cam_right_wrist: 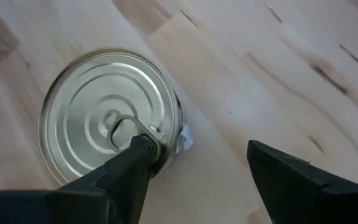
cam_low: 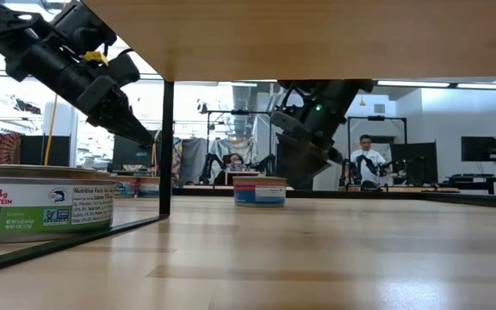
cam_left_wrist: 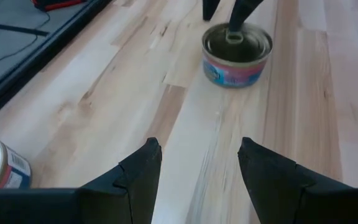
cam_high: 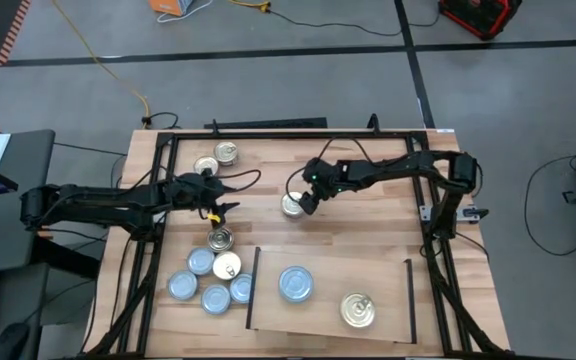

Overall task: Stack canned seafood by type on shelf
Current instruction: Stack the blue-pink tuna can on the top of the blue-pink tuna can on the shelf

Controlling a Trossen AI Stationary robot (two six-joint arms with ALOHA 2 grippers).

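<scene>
Right end effector (cam_right_wrist: 194, 165) hangs wide over a silver-lid tin (cam_right_wrist: 110, 134), one finger (cam_right_wrist: 132, 162) on the lid, off-centre; closing now could skid the tin, which sits well behind the shelf (cam_high: 268, 325). Left end effector (cam_left_wrist: 197, 165) waits open, left of the tin.

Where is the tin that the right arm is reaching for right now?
In the high view, the silver-lidded tin sits mid-table beyond the shelf, alone, directly under the open right pincer.
</scene>
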